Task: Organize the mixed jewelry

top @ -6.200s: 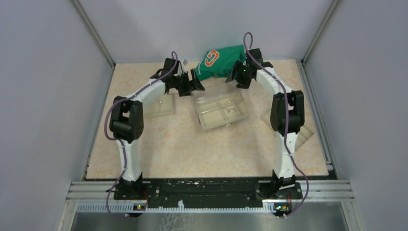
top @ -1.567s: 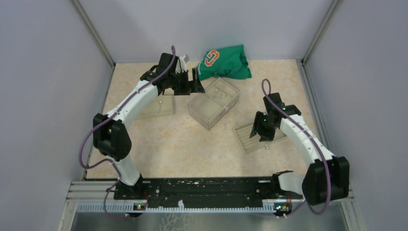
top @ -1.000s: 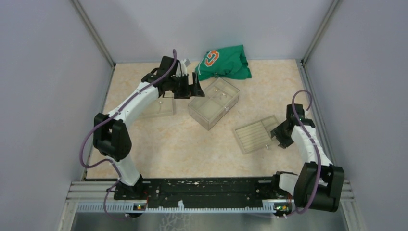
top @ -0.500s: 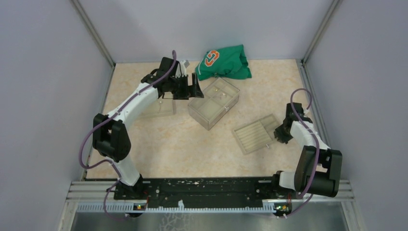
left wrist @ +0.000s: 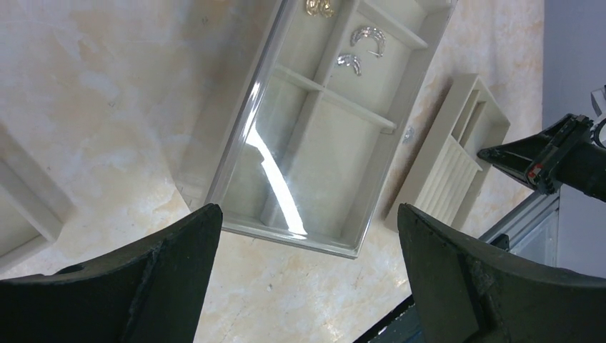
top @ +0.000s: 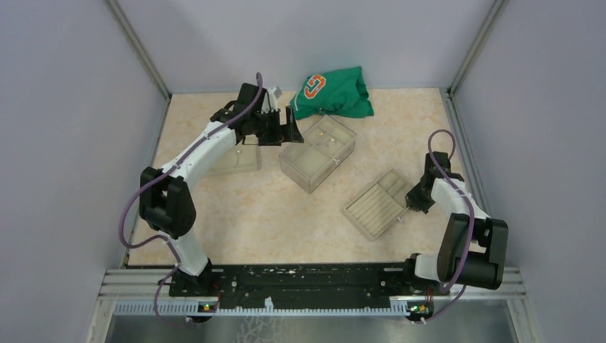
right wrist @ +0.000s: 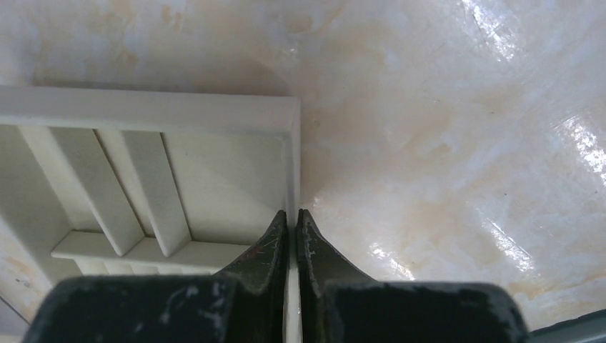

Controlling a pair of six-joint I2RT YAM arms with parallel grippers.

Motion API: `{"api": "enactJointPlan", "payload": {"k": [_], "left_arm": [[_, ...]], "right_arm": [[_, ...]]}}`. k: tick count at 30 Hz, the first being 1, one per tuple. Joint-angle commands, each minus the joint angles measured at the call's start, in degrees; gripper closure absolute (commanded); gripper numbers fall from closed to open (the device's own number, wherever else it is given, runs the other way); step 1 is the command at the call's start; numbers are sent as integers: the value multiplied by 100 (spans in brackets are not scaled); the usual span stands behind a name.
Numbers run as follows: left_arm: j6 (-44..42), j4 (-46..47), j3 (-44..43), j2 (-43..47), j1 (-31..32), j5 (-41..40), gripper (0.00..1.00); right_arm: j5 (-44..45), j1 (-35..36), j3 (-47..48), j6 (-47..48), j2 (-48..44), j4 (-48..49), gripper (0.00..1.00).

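Through the lid of the clear compartmented box (left wrist: 314, 136) (top: 318, 151), the left wrist view shows two silvery curved earrings (left wrist: 366, 37) (left wrist: 349, 61) and a gold piece (left wrist: 319, 7) in its far compartments. A tiny silvery knob sits on the box's side, facing a ridged cream tray (top: 375, 205) (left wrist: 457, 161) (right wrist: 143, 171). My left gripper (top: 289, 128) (left wrist: 307, 214) hovers open at the box's left end, holding nothing. My right gripper (top: 413, 201) (right wrist: 291, 214) is shut on the tray's right rim.
A green cloth with an orange logo (top: 332, 91) lies at the back centre, touching the box's far corner. Another shallow clear tray (top: 236, 158) sits under the left forearm. Grey walls close in three sides, and the black rail (top: 307, 282) runs along the front.
The right gripper has closed on the ridged tray's rim. The tray has turned and slid a little toward the front left. The left arm has risen and moved a little sideways.
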State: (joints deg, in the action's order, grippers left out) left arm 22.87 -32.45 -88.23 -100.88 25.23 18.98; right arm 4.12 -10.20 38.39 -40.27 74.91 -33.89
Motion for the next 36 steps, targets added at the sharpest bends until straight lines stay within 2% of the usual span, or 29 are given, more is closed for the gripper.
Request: {"api": "enactJointPlan", "payload": {"k": [1,7,17,25,36], "left_arm": [[-61,125,-384,-335,-44,-4,1],[-183,19,-962,-936,-103,43,1],[-189,-110,-1542,-1616,-380,384,1],[-134,89,-1291,-1623,-384,795,1],[-138,175,-1162,-1703,-386,1177,1]], "right_arm": [[-292,33,747,485,112,-380,100],[-547,492,1626,652,654,-926,100],[-665,1267,2357,445,1380,-880,100],[-556,1620,2762,320,1883,-794,100],[-503,1742,3315,108,2483,-707,100]]}}
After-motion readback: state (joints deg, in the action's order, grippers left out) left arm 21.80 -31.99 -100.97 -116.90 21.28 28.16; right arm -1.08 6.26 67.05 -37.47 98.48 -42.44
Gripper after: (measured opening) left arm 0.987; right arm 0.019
